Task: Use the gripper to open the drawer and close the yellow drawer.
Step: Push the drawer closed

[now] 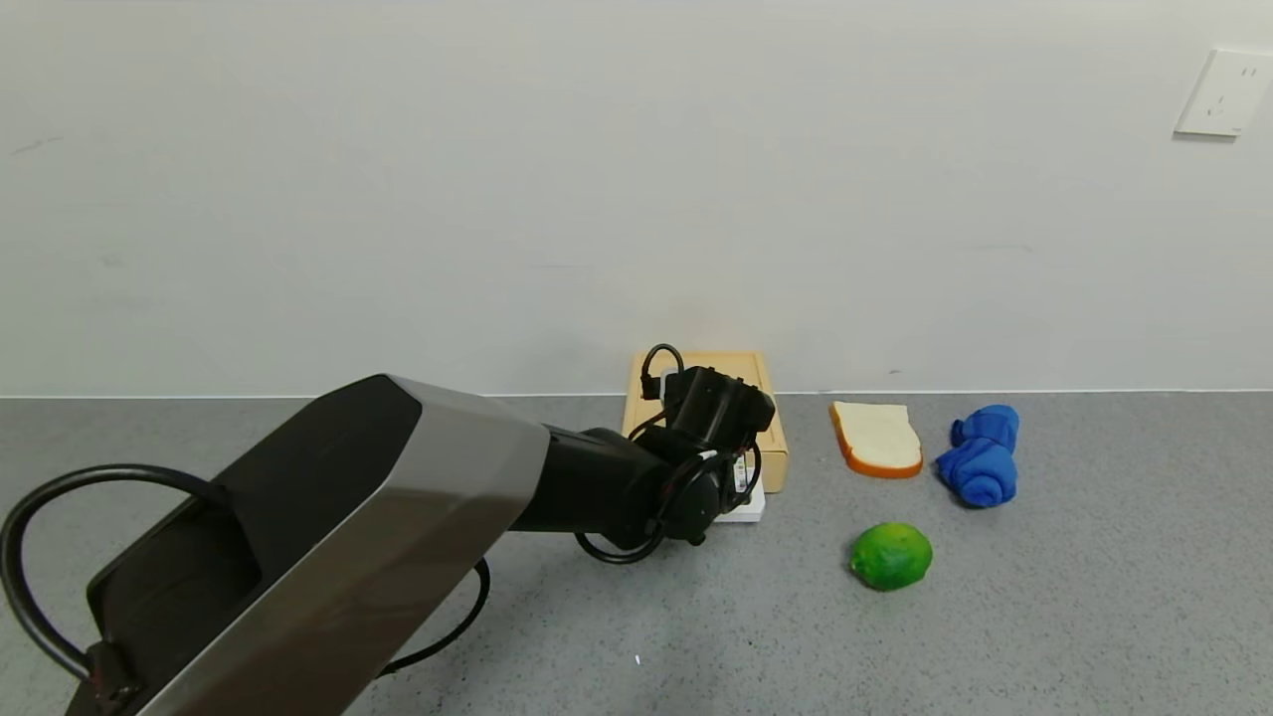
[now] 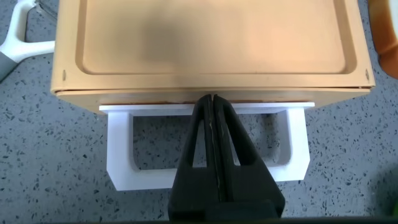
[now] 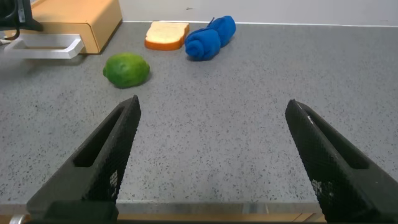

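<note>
The drawer (image 2: 208,93) is sitting pushed into its flat tan box (image 1: 771,438) against the wall at the far middle of the grey counter (image 1: 1094,597), its white loop handle (image 2: 118,158) sticking out toward the robot. The left gripper (image 2: 213,102) is hanging over that handle with its two black fingers pressed together, gripping nothing, the tips right at the drawer's front edge. From the box, a bread slice (image 1: 877,438) and a rolled blue cloth (image 1: 980,455) are lying out at three o'clock and a lime (image 1: 891,556) at four o'clock, while the right gripper (image 3: 211,162) is hovering spread wide and empty over bare counter well apart from them.
</note>
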### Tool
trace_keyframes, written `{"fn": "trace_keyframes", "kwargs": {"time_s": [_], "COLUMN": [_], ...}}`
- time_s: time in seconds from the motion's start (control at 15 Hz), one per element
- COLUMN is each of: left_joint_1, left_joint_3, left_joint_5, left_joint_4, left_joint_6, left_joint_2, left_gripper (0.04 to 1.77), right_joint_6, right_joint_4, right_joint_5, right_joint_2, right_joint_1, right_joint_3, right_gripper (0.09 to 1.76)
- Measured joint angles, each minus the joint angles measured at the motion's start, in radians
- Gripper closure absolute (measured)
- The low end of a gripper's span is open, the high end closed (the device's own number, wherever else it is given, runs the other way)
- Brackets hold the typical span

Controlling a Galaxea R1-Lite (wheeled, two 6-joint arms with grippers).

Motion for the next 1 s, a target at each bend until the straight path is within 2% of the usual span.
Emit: {"fn": "trace_keyframes", "kwargs": {"time_s": [0.2,0.4,0.6,0.73,1.0], "left_joint_1": [-0.009,-0.013,-0.010,0.003,0.051], "left_joint_3": [0.012,0.022,0.029,0.064,0.186], "left_joint_5": [0.004,0.003,-0.012,-0.078,-0.296], "left_joint_4": [0.023,0.109,0.203,0.215,0.207], "left_joint_6": [0.005,0.015,0.065,0.131,0.223], "left_joint_2": [-0.039,-0.110,-0.201,-0.269,-0.415], "left_gripper": [1.70,1.70,1.70,1.70,1.70], "right_joint_6": [0.000,0.000,0.000,0.000,0.000], "right_joint_4": [0.000,0.000,0.000,0.000,0.000], "right_joint_5": [0.000,0.000,0.000,0.000,0.000], "right_joint_2": [0.000,0.000,0.000,0.000,0.000], "right_joint_1": [0.000,0.000,0.000,0.000,0.000], "right_joint_3": [0.000,0.000,0.000,0.000,0.000], "right_gripper": [0.14,0.14,0.14,0.14,0.14]}}
